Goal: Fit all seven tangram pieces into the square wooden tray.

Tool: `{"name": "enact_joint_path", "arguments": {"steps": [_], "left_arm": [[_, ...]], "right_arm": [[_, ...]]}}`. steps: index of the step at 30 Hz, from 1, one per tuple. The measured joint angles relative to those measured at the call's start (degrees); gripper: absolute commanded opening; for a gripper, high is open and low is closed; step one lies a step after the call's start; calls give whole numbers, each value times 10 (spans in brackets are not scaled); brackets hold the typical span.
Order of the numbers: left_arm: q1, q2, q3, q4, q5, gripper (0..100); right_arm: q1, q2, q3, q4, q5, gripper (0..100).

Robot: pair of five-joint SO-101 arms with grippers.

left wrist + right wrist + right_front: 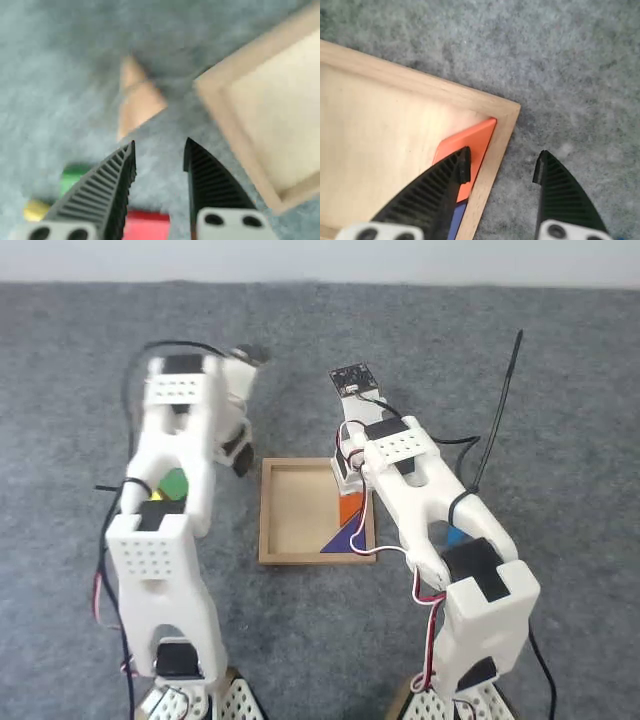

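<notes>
The square wooden tray (268, 515) lies at the middle of the high view on the grey felt-covered worktop (80, 360), between the two arms. Inside it, against the right wall, an orange flat piece (350, 508) sits just above a dark blue triangular piece (340, 538), which lies in the lower right corner.

The right hand (503, 162) hangs over the tray's right wall with its fingers spread. One fingertip is above the orange flat piece and the other is above the felt outside the rim. It grips nothing.

The left hand (160, 150) is left of the tray, over bare felt near a tray corner, with its fingers also spread and nothing between them. Beyond it lies a pale wood-coloured triangular piece (137, 97) (too blurred to tell its exact outline).

A green piece (174, 482) and a yellow piece (157, 495) show under the left arm at left centre of the high view. A red piece (147, 225) lies close by them. A light blue piece (456, 536) shows under the right arm, right of the tray.
</notes>
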Motion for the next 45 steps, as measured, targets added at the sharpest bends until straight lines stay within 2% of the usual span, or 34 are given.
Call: {"name": "enact_joint_path", "arguments": {"steps": [4, 13, 18, 22, 34, 40, 45], "left_arm": [[7, 25, 6, -51, 12, 163], [5, 105, -84, -53, 11, 163], [9, 144, -150, -12, 11, 146], [9, 167, -193, 9, 11, 56], [11, 172, -269, 84, 14, 24], [14, 172, -271, 89, 14, 21], [16, 92, -176, 89, 14, 14]], "right_arm": [[0, 0, 0, 0, 0, 227], [0, 0, 0, 0, 0, 227], [0, 0, 0, 0, 0, 227], [0, 0, 0, 0, 0, 227], [0, 0, 0, 0, 0, 227], [0, 0, 0, 0, 0, 227], [0, 0, 0, 0, 0, 227]]}}
